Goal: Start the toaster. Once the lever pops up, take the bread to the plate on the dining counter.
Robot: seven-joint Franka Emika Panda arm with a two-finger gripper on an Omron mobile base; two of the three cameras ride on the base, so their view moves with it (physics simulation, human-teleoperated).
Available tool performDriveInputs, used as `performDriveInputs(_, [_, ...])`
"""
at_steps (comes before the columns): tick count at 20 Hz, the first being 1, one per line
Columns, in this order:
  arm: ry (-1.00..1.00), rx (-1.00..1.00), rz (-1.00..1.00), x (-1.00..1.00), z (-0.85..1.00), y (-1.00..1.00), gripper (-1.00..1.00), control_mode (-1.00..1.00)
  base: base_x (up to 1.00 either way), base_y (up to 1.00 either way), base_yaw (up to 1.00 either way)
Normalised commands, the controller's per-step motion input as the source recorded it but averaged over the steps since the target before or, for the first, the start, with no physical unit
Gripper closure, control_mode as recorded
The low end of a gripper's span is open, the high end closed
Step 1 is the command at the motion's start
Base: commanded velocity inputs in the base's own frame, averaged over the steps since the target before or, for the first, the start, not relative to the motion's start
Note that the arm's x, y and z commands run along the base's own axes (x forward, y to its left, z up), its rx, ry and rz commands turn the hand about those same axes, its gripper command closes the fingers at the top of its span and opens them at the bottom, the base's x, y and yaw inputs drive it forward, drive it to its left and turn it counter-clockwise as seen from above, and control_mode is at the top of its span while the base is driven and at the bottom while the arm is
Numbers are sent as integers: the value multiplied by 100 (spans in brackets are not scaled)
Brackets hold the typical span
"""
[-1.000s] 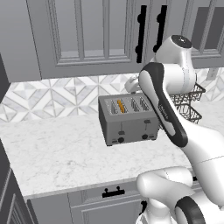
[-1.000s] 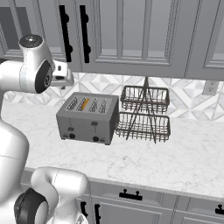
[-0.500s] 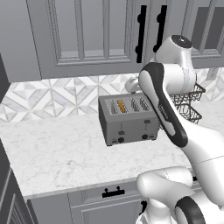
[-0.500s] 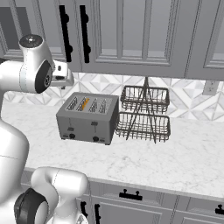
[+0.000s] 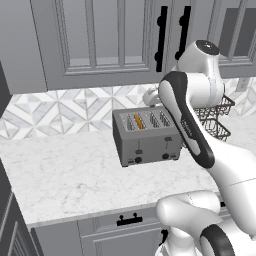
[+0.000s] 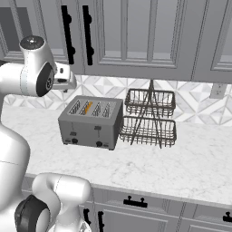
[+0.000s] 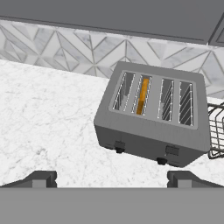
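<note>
hovering high above the marble worktop (image 7: 48, 127), the gripper (image 7: 111, 178) has its two fingertips spread wide with nothing between them. in the hand view the toaster (image 7: 153, 118) lies ahead of the hand and lower, its long axis running across the view and its front turned toward the camera. the left lever (image 7: 119, 145) sits low on that front, slightly right of the midline between the fingertips. the bread (image 7: 141, 96) stands in the second slot from the left. the arm is folded tall, with the hand above and behind the toaster's left end (image 6: 68, 79).
</note>
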Motion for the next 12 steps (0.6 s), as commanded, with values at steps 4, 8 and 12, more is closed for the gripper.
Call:
performDriveInputs(4, [0,0,0,0,0,0,-100,-100,0,0,0])
performDriveInputs(8, [0,0,0,0,0,0,-100,-100,0,0,0])
performDriveInputs(12, [0,0,0,0,0,0,-100,-100,0,0,0])
